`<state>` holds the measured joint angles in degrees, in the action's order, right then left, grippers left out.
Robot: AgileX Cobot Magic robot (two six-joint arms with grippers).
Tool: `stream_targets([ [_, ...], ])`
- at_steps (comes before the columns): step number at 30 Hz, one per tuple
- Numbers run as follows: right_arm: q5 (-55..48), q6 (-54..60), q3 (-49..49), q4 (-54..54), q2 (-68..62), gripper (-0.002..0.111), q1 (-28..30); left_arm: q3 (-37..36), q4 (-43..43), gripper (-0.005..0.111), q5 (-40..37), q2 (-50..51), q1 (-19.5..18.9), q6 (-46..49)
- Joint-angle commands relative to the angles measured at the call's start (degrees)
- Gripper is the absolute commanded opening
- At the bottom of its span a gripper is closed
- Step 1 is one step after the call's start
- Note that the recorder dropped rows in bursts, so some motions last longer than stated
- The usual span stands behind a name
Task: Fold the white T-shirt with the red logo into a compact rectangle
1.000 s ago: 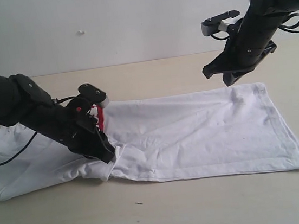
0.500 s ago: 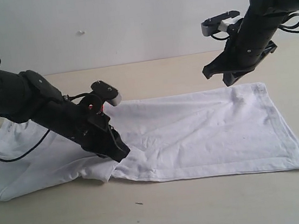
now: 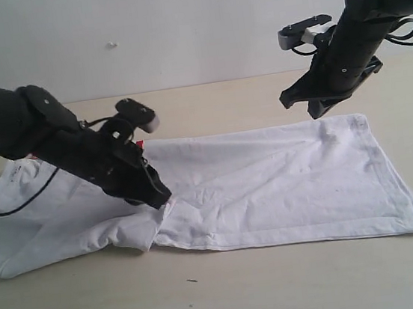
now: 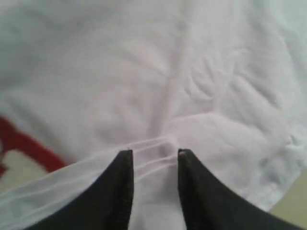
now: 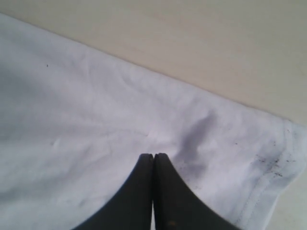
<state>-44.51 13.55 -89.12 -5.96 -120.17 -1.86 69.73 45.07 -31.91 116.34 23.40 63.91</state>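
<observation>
**One shirt, two pincers: left one parted at a hem, right one closed above the cloth**

I count one thin white cotton T-shirt [image 3: 285, 182], lying long and mostly flat on the pale wooden tabletop [image 3: 282, 281]. It reaches under both of my arms.

There are two black pincers. The left pincer [image 3: 158, 198] is angled down onto the shirt, its tip at a rumpled fold near the front edge. In the left wrist view the left pincer [image 4: 153, 155] has its jaws apart, and a stitched hem of the shirt [image 4: 192, 72] runs across the gap. I cannot tell whether the cloth is pinched.

Only one patch of the red logo [image 4: 29, 146] shows, off to one side of that pincer. In the exterior view it is a mere sliver [image 3: 139, 143] behind the arm, which hides the rest.

The right pincer [image 3: 307, 106] hangs above the shirt's far end, clear of the cloth. In its own wrist view the right pincer [image 5: 154, 160] has its jaws pressed together with nothing between them. The shirt [image 5: 72, 120] lies below it, with bare table [image 5: 192, 38] beyond.

One small dark speck [image 3: 191, 281] lies on the table, in front of the shirt.
</observation>
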Motion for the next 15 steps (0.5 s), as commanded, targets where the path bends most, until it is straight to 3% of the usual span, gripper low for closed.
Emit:
stream_targets([
  [1, 0.8, 0.3, 0.2, 0.0, 0.5, 0.0, 0.3, 0.3, -3.5, 0.037, 1.2, -3.9, -4.5, -6.4],
  [4, 1.0, 0.1, 0.2, 2.1, 0.8, 0.0, 0.3, 0.3, -6.0, 0.03, 1.5, -5.4, -8.6, -11.2],
  [9, 1.2, -1.3, 0.2, 3.1, 2.9, 0.0, 0.9, 0.1, -9.2, 0.009, 0.6, -5.8, -17.1, -18.8],
  [11, 0.9, -1.3, 0.2, 2.9, 3.4, 0.0, 1.0, 0.1, -9.4, 0.015, 0.0, -5.6, -20.6, -20.9],
  [15, 0.6, -1.3, 0.2, 2.9, 3.5, 0.0, 1.0, 0.0, -9.7, 0.044, -1.1, -5.6, -27.1, -23.1],
])
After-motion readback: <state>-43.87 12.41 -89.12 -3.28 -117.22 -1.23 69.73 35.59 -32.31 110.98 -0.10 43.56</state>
